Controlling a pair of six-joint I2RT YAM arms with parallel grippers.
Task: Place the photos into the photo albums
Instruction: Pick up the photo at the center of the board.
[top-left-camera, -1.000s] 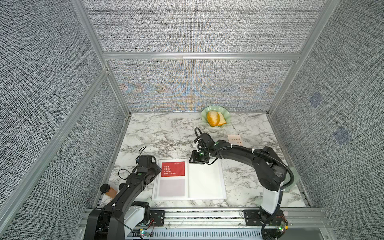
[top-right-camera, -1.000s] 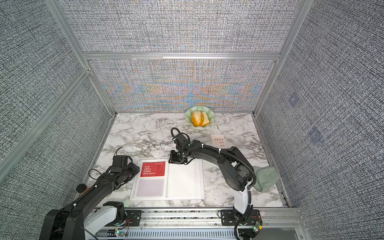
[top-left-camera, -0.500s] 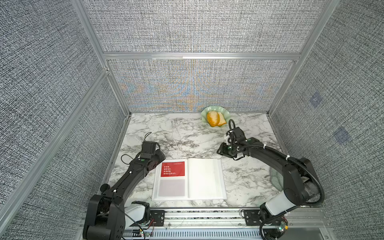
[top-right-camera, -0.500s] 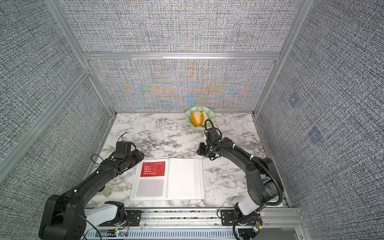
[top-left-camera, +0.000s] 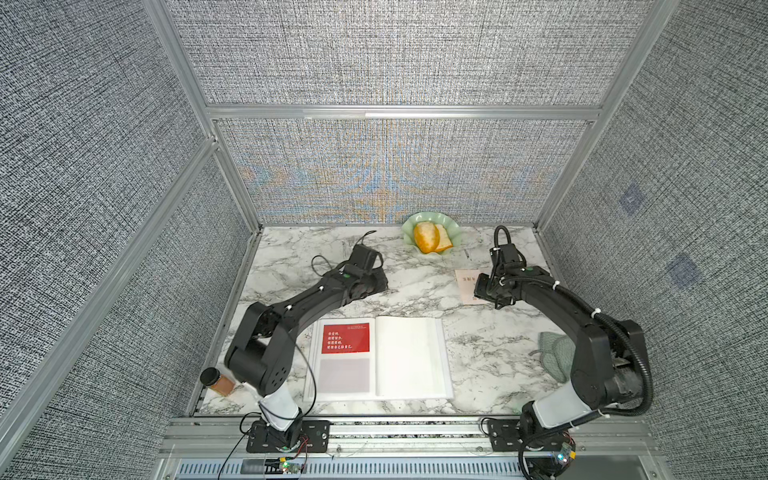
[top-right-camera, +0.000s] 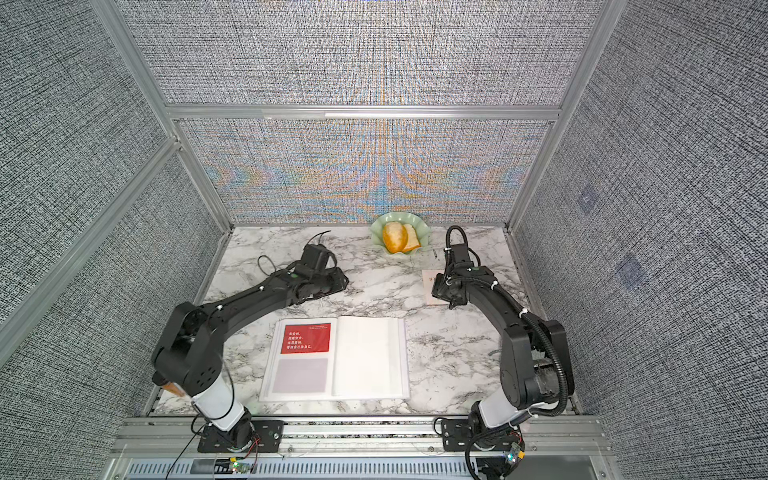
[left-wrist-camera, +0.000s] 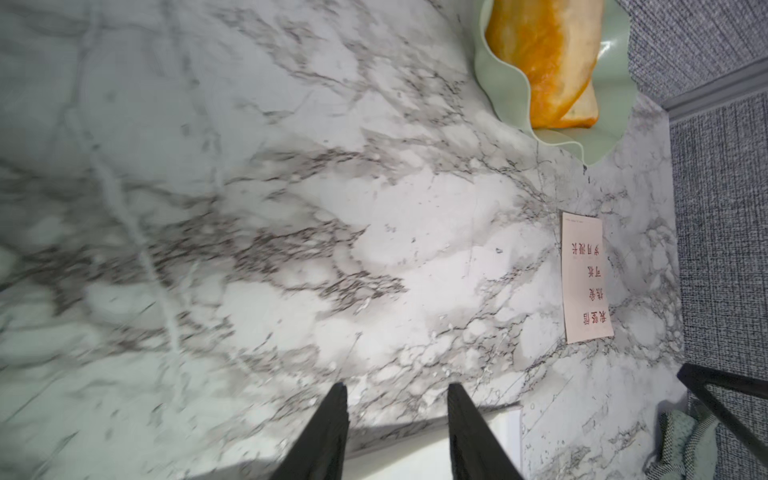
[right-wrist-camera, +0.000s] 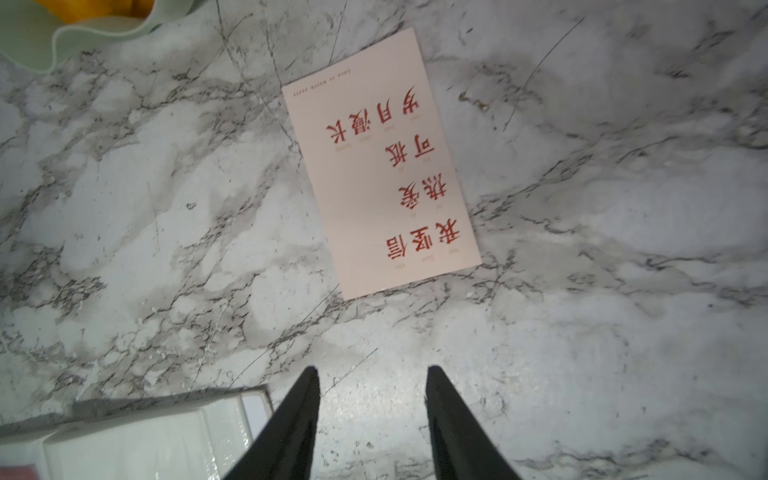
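Reaching with the right gripper (right-wrist-camera: 372, 370), parted and empty, toward the cream card (right-wrist-camera: 382, 166), flat on the marble table (top-left-camera: 291, 257) at right of centre in both top views and partly hidden there under the gripper; fingertips just short of it, not touching. Holding the left gripper (left-wrist-camera: 398, 386) likewise apart and empty over bare marble left of centre, near the top edge of the album (top-left-camera: 409, 357). Album open at lower centre, with a red card (top-left-camera: 345, 343) already in the upper pocket of the left page, a grey panel below it, and the right page bare. Likely to go wrong: pinching a thin flat card off smooth stone, probably skating it away or merely scraping over it; creasing it by closing too hard; nudging it toward the wall at the right edge, out of easy reach. Later on, snagging a corner at a pocket mouth and crumpling it, with no hand pressing the page down. Around: a green dish (top-left-camera: 432, 216) of bread (top-left-camera: 428, 237) at upper centre, near the card but apart from it; a green cloth (top-left-camera: 555, 353) at the right, partly behind the arm; a brown jar (top-left-camera: 218, 380) at lower left. No obstacle seen between card and album.
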